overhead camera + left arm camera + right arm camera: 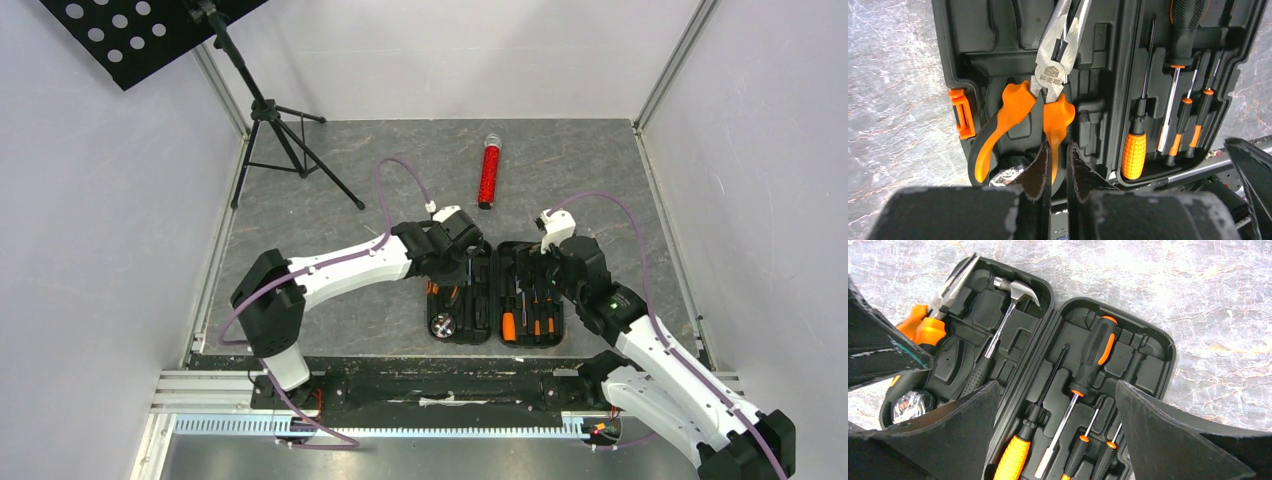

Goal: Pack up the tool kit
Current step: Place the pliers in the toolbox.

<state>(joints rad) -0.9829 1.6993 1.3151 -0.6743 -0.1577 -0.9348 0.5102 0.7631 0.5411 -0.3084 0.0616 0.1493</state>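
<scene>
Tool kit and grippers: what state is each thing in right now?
Case: open, lying flat.
Latch: undone.
Pliers: in the left half, one handle gripped.
Hammer: in its slot.
Screwdrivers: in their slots.
Left gripper: shut on pliers.
Right gripper: open, above screwdrivers.

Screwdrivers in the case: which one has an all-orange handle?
The screwdriver lying nearest the hinge of the case; the other three have black handles with only orange accents.
</scene>
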